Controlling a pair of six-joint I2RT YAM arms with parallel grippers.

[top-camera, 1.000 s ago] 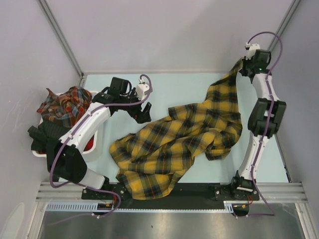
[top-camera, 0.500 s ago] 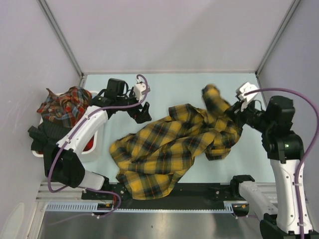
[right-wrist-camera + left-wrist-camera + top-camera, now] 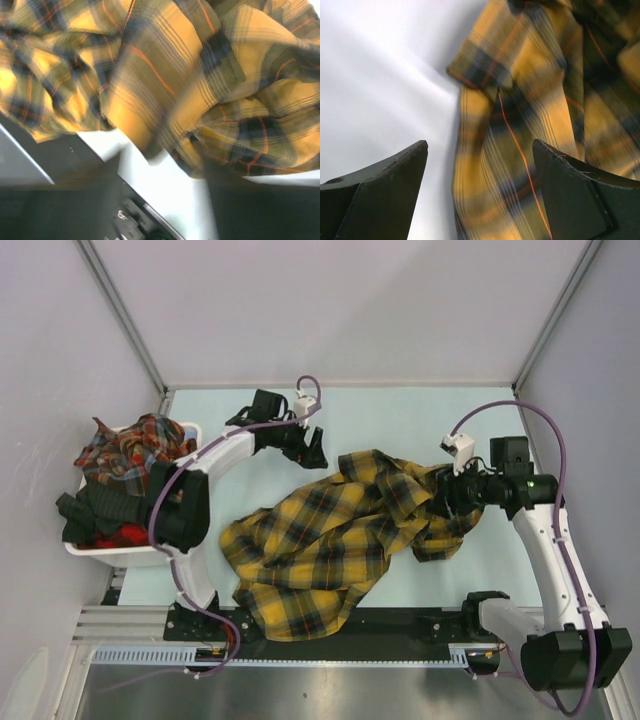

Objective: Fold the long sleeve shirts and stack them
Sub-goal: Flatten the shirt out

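Observation:
A mustard-yellow plaid long sleeve shirt [image 3: 340, 530] lies crumpled across the middle of the table, its near part hanging over the front rail. My left gripper [image 3: 312, 452] is open just past the shirt's far left edge. In the left wrist view a fold of the yellow cloth [image 3: 510, 130] lies between and beyond the spread fingers [image 3: 385, 185] of the left gripper [image 3: 480, 147]. My right gripper [image 3: 445, 495] is raised at the shirt's right side. In the blurred right wrist view the jaws of the right gripper [image 3: 162, 167] stand apart above the shirt [image 3: 165, 75].
A white basket [image 3: 196, 430] at the left holds red-toned plaid shirts [image 3: 130, 450] and dark clothes [image 3: 95, 515]. A black rail [image 3: 400, 625] runs along the near edge. Grey walls close in the back and both sides.
The right arm swung down from the far right corner, brought the raised sleeve onto the pile, and its jaws parted. The left arm reached farther out and right to the shirt's far edge.

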